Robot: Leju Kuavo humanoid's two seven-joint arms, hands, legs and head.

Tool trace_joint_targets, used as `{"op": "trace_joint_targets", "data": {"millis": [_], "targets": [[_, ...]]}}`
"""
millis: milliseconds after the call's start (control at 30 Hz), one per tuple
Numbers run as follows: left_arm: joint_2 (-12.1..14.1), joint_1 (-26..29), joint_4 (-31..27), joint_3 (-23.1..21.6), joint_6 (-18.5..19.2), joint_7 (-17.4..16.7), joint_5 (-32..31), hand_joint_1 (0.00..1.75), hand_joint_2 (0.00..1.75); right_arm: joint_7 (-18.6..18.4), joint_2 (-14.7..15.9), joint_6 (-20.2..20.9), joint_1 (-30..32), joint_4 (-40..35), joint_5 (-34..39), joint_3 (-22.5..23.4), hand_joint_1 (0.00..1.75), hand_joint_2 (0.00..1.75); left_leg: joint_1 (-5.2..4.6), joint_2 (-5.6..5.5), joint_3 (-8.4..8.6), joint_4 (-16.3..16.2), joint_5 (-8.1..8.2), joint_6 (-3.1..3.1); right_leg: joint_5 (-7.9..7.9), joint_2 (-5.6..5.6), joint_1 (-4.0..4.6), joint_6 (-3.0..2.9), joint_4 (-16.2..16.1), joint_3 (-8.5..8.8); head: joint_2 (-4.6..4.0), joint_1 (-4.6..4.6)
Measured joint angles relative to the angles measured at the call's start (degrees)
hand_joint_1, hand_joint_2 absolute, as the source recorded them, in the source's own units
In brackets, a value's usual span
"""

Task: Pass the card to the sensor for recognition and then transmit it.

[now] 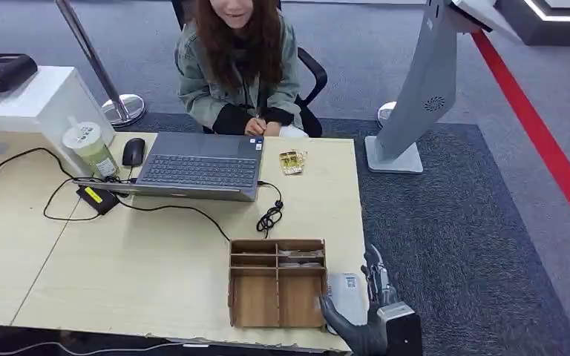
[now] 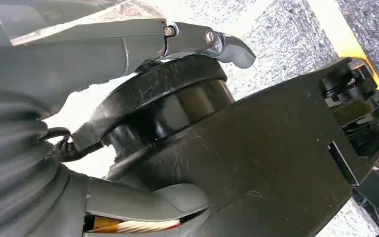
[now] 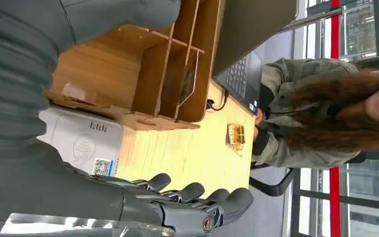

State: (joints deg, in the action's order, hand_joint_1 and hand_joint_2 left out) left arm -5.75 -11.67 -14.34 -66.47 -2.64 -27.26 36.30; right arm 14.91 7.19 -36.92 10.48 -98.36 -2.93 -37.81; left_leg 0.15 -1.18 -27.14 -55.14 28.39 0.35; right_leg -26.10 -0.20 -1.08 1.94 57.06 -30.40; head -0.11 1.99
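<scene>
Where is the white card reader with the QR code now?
In the head view, the white card reader lies at the table's near right corner, between the wooden divided tray and the right hand.

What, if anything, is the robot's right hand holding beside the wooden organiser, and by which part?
Nothing: the right hand is open beside the white card reader, fingers extended, with no card in it.
</scene>
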Motion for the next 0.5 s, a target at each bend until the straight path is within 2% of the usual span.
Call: {"op": "trace_joint_targets", "data": {"millis": [500], "targets": [[0.00, 0.00, 0.00, -0.04, 0.07, 0.07, 0.00, 0.00, 1.75, -0.37, 0.35, -0.52, -0.01, -1.09, -0.81, -0.13, 0.00, 1.75, 0.00, 0.00, 0.01, 0.00, 0.00, 0.00, 0.00, 0.00, 0.00, 0.00, 0.00, 0.00, 0.00, 0.02]]}}
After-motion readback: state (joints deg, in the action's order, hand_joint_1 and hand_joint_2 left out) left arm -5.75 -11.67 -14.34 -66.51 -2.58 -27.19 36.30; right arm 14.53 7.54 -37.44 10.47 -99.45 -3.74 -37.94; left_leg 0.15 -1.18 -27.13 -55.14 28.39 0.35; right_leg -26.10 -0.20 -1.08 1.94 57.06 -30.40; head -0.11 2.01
